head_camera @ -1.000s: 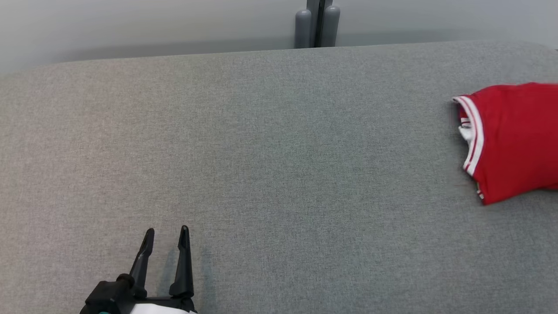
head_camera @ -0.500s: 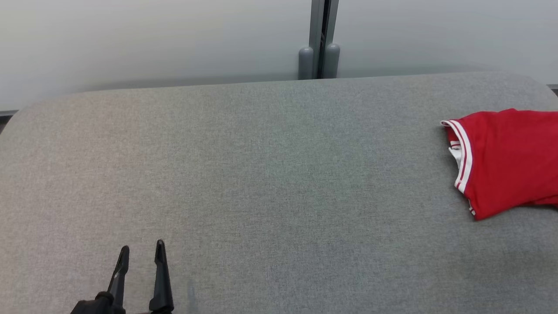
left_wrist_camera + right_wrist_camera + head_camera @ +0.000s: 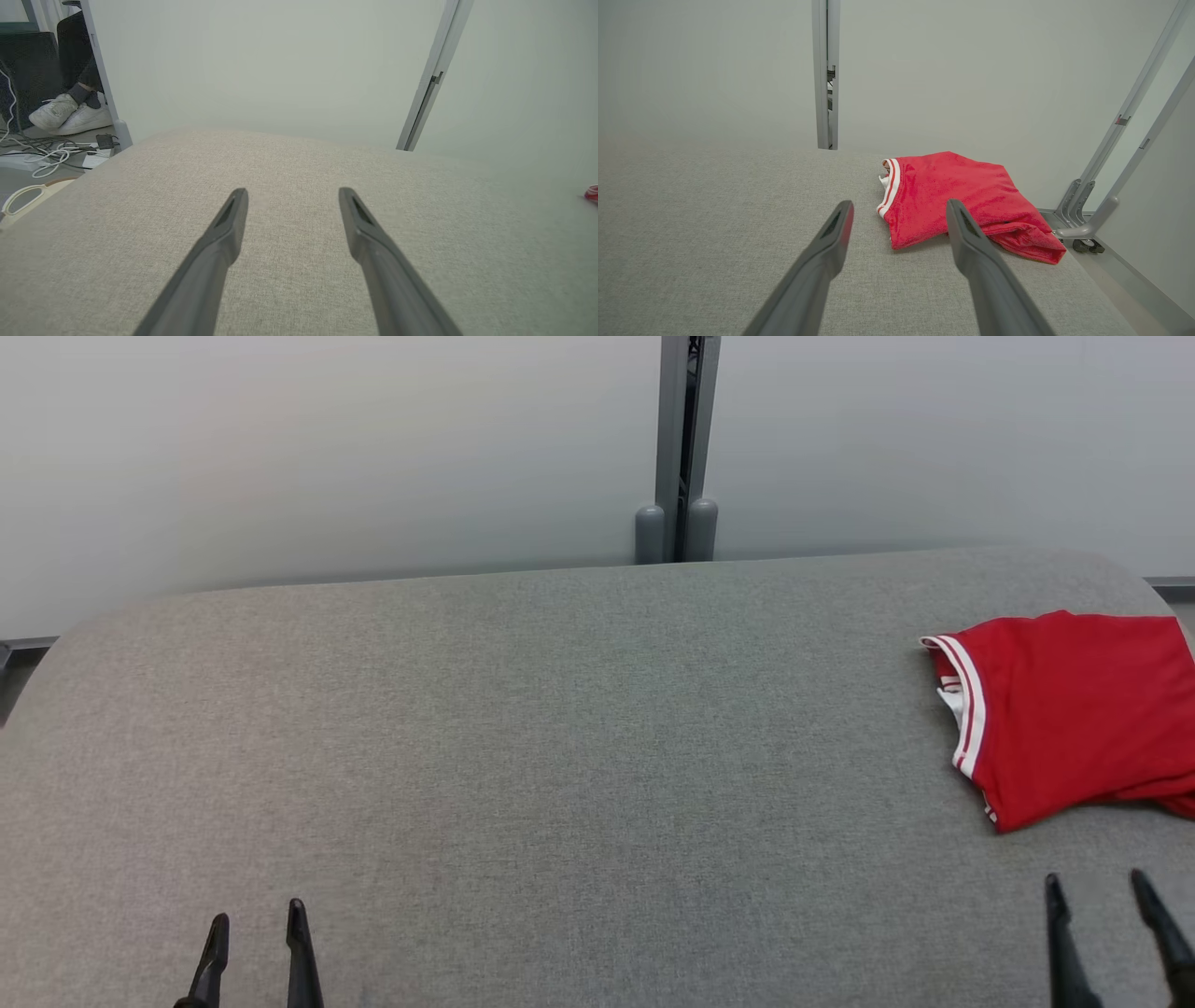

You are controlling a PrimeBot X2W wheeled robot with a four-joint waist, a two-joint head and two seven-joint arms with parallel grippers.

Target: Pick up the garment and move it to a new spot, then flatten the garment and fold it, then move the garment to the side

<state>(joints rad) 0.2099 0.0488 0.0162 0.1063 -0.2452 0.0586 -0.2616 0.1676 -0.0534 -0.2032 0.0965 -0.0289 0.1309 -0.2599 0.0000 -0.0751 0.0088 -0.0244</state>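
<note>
Garment: the red folded shirt with a white-striped collar band [image 3: 1074,709] lies at the far right end of the table, close to its right edge. The collar end faces the middle of the table. At the near right corner of the shirt a lower layer sticks out a little from under the top one.
Table: a wide surface covered with grey woven fabric and with rounded corners [image 3: 560,756]; the shirt rests flat on it.
Left gripper: the left gripper [image 3: 259,933] is at the lower left of the head view. Its two long dark fingers stand apart with nothing between them. It is over bare fabric and well apart from the shirt. Whether the tips touch the fabric, I cannot tell.
Right gripper: the right gripper [image 3: 1096,896] is at the lower right of the head view, near the front edge of the shirt but not touching it. Its fingers are spread and hold nothing. In the right wrist view the shirt lies beyond the fingertips.
Behind the table: pale wall panels and a grey vertical metal post [image 3: 686,448] stand near the middle of the far edge.
Floor at the left: a person's feet in white sneakers [image 3: 70,116] and some loose white and dark cables [image 3: 46,154].
Floor at the right: slanted grey metal frame legs with a small castor [image 3: 1087,226].
</note>
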